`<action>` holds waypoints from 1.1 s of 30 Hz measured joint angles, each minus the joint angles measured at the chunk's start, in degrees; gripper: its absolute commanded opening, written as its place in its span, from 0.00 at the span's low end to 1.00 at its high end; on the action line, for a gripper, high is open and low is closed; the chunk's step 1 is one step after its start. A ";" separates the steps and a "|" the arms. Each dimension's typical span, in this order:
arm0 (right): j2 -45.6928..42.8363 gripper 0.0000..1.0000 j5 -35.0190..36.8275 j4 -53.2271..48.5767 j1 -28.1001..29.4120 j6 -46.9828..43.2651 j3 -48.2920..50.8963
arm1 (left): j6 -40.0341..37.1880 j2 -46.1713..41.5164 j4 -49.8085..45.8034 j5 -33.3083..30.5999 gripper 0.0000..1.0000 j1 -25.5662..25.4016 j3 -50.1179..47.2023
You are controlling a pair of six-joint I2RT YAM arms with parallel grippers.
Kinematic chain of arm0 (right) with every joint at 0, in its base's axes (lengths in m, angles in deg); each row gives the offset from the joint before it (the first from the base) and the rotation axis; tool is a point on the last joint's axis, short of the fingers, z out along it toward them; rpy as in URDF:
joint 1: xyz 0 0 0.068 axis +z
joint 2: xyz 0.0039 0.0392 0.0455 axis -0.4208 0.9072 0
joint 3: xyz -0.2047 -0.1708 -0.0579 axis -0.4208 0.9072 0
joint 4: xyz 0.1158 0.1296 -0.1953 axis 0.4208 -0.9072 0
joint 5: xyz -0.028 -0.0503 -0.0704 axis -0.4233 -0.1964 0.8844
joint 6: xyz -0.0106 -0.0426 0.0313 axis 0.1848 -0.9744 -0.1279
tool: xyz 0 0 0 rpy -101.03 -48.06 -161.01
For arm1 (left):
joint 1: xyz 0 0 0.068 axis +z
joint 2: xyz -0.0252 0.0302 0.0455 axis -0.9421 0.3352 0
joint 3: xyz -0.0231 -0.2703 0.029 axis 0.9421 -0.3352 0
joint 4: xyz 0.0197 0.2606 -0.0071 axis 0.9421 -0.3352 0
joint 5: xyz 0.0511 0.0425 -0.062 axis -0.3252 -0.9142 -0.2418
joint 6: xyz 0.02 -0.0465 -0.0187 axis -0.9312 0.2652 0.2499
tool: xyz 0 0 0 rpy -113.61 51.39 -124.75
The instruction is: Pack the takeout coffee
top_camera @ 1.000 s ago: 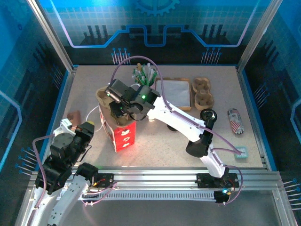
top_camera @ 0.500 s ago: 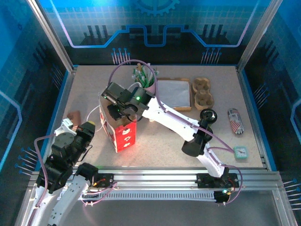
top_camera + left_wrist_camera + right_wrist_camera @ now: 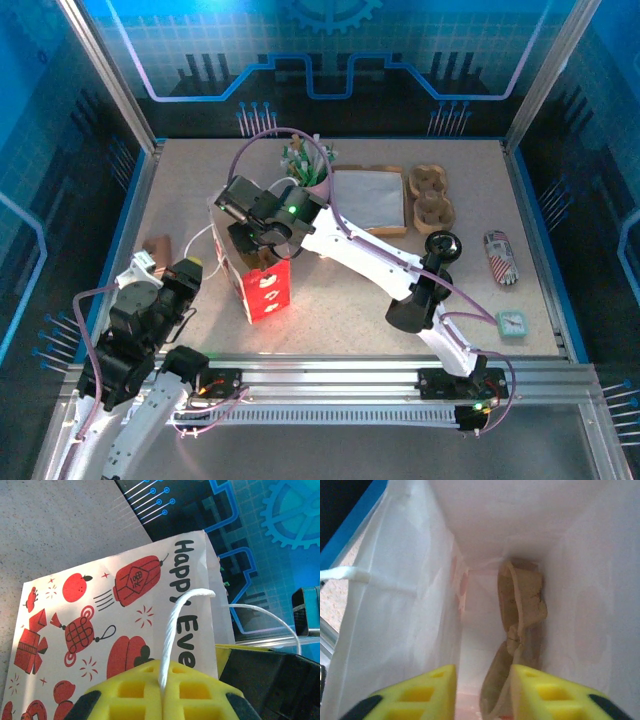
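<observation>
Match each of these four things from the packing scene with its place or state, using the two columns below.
Things
1. left gripper
2. cardboard carrier
3. pink cup
4. teal item

Places or states
A. near the right near corner of the table
B. toward the table's far edge
C. shut on the string handle
D. inside the bag

Pairs: 1-C, 2-D, 3-B, 4-A

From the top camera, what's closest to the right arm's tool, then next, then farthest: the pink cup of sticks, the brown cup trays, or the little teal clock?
Starting from the right tool:
1. Pink cup of sticks, just behind it.
2. Brown cup trays, at the back right.
3. Teal clock, by the near right corner.
</observation>
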 measured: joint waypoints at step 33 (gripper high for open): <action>-27.34 0.61 1.62 10.27 4.00 4.33 36.33 | -38.40 27.39 -1.40 -10.86 0.95 -0.04 28.11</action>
